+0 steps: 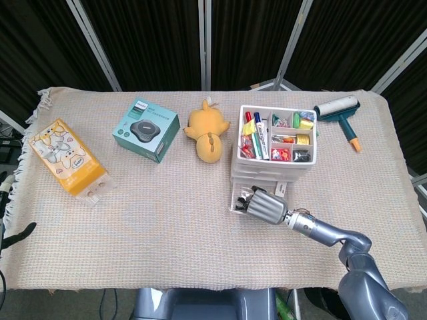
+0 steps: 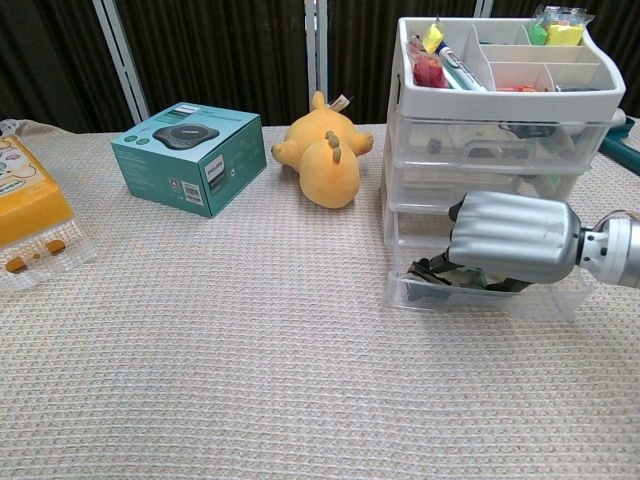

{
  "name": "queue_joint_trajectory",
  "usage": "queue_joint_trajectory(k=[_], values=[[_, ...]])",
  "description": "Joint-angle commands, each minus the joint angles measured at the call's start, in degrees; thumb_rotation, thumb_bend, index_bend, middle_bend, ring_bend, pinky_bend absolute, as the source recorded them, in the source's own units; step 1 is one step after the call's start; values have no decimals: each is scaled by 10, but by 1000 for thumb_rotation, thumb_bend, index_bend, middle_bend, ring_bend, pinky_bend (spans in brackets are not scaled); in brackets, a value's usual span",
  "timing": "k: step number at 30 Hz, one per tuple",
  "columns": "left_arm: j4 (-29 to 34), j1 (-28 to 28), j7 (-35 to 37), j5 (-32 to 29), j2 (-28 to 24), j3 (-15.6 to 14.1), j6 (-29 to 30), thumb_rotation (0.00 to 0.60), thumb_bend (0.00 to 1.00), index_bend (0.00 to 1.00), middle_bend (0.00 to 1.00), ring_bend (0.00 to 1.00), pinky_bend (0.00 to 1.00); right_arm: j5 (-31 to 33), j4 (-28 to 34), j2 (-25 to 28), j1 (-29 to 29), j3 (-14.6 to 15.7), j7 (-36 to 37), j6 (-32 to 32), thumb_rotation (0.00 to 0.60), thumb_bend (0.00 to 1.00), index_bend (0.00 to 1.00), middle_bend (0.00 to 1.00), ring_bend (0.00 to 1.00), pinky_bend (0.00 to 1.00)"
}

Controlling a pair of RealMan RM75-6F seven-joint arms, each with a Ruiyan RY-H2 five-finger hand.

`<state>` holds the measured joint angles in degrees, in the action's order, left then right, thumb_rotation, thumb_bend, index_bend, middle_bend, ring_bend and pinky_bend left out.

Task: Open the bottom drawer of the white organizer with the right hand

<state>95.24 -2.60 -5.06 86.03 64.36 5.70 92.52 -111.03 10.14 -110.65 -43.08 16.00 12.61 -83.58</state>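
- Reaching in from the near right, the right hand point(image 2: 512, 240) sits at the front of the bottom drawer point(image 2: 487, 292), its dark fingers point(image 2: 432, 268) reaching down inside the drawer, among the items there.
- The bottom drawer juts out toward the near side from the white organizer point(image 1: 275, 157), which stands right of the worktop's middle; small items show through its clear front, too blurred to name.
- The organizer's open top tray point(image 1: 277, 133) holds markers and small colourful bits in compartments.
- A yellow plush toy point(image 1: 206, 130) lies just left of the organizer, close but apart from it.
- A teal box point(image 1: 146, 129) sits further left, and a yellow packet point(image 1: 67, 157) lies near the left edge of the worktop point(image 1: 167, 227).
- A lint roller point(image 1: 340, 113) with a teal handle rests at the far right, behind the organizer.
- The left hand is out of sight in the chest view, but its dark fingers show at the far left edge of the head view.
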Motion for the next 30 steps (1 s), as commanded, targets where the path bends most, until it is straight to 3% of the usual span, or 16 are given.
queue_joint_trajectory(k=[1, 10, 17, 30], values=[[0, 0, 0, 1, 0, 0, 0, 600, 157, 0, 0, 0, 0, 0, 1, 0, 1, 1, 0, -2, 600, 0, 673, 974, 923, 645], [0, -1, -1, 2, 0, -1, -1, 600, 158, 0, 0, 0, 0, 2, 0, -9, 1, 5, -2, -5, 600, 4, 703, 977, 923, 645], [0, -1, 1, 2, -1, -1, -1, 600, 157, 0, 0, 0, 0, 4, -2, -12, 1, 4, 1, -17, 600, 84, 723, 984, 923, 645], [2, 1, 4, 8, -3, -3, 5, 600, 157, 0, 0, 0, 0, 11, 2, -3, -4, 0, -10, -42, 600, 86, 726, 984, 922, 645]])
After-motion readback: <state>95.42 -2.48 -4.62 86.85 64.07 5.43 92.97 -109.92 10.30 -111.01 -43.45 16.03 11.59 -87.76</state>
